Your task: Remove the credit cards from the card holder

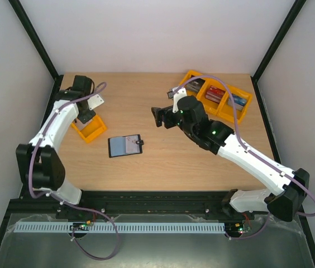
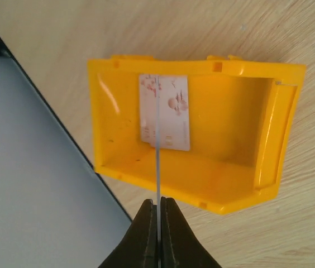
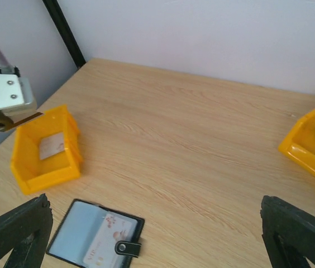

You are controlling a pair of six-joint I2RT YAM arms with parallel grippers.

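Grips one credit card [image 2: 158, 167] edge-on in the clenched left end effector [image 2: 158, 202] over the yellow tray [image 2: 230, 190] near the surface's [image 1: 163, 162] left edge, with the right end effector [image 3: 157, 231] released wide. Likely light, stiff, slick: pinch the pocketed card's [image 3: 108, 245] exposed edge, in the card holder [image 3: 74, 231] mid-surface.

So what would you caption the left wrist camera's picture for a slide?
Left tool shut on a credit card seen edge-on, above a yellow tray where another card lies.
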